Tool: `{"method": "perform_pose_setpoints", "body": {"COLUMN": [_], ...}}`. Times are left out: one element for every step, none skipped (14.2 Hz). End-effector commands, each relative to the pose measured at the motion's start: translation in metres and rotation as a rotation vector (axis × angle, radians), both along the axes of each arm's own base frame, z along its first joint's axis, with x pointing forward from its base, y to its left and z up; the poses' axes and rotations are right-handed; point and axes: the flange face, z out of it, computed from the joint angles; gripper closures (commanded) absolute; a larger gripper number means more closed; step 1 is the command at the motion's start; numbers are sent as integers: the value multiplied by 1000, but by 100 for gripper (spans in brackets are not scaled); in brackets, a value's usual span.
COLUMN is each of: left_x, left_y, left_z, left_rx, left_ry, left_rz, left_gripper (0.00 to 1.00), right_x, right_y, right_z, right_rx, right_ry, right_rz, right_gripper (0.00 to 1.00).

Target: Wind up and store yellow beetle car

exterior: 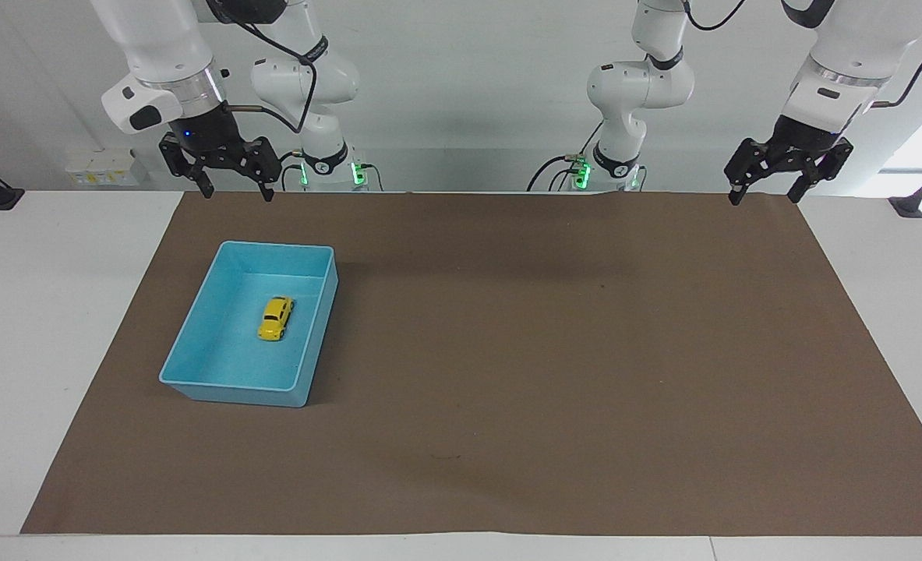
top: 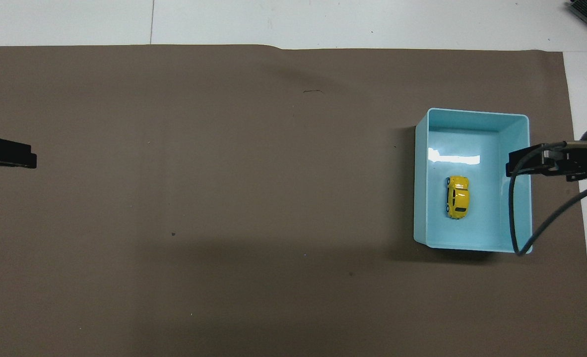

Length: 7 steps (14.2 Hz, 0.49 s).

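The yellow beetle car (exterior: 276,318) (top: 457,197) rests on its wheels on the floor of a light blue bin (exterior: 231,387) (top: 477,112), toward the right arm's end of the table. My right gripper (exterior: 238,195) (top: 512,168) hangs open and empty high in the air, by the bin's edge in the overhead view, well clear of the car. Over the mat's edge at the left arm's end, my left gripper (exterior: 764,199) (top: 29,161) waits, open and empty.
A brown mat (exterior: 554,351) (top: 224,198) covers most of the white table (exterior: 47,312). A black cable (top: 516,218) from the right arm loops over the bin's corner in the overhead view.
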Motion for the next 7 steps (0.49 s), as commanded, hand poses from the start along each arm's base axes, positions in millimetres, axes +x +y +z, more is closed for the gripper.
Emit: {"method": "perform_pose_setpoints", "body": {"left_x": [-3,-3,-3,-3,-3,-3,-3], "left_y": [3,3,3,3,3,3,3], "left_z": [7,7,6,7,7,6,7], "left_rx": [5,5,5,5,5,5,5], "left_ry": [2,2,4,2,0,4,1], "left_rz": [2,2,2,2,2,2,2], "left_gripper": [0,0,0,0,0,0,0], "right_x": [-4,-4,-4,-4,-5,-5,-5], "right_y": [0,0,0,-1,-1,0,0], "right_z": [4,4,4,4,4,3,3], "right_rx": [17,17,17,17,17,17,17], "right_ry": [-5,-5,-5,-3,-3,0,1], "right_rz": [24,25,25,22,22,24,24], "right_gripper": [0,0,0,0,0,0,0]}}
